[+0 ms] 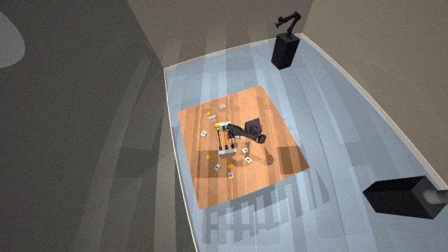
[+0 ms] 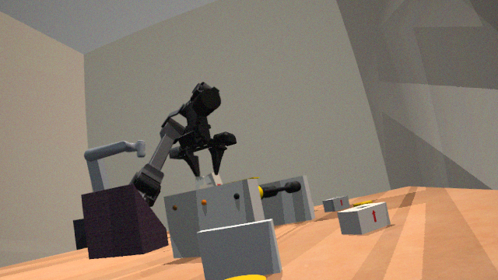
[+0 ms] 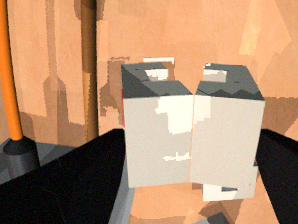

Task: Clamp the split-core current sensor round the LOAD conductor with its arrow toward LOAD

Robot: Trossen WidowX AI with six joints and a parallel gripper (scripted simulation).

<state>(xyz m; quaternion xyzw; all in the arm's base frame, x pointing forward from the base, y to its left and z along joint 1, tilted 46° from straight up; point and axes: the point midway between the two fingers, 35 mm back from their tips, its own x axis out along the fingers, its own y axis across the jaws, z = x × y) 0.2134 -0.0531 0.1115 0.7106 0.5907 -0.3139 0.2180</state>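
Observation:
The split-core sensor [image 3: 189, 132] [image 2: 210, 180] is a white two-part block with grey tops; a seam runs down its middle and a red mark shows on one side. My gripper [image 3: 190, 139] [image 2: 205, 171] [image 1: 231, 131] is shut on the sensor, one black finger on each side. The sensor stands apart from the conductors, to their right in the wrist view. An orange conductor [image 3: 7, 50] and a brown one [image 3: 89, 50] run side by side there. In the top view the conductors [image 1: 225, 139] span two white end blocks [image 1: 227, 152]. I cannot read a LOAD marker.
Small grey blocks with red arrows [image 2: 363, 218] [image 2: 336, 203] lie scattered on the wooden table [image 1: 266, 168], with yellow discs [image 1: 208, 113] [image 1: 229, 166]. A grey block [image 2: 239, 249] stands in front. The arm's purple base [image 2: 117, 222] is left of the fixture.

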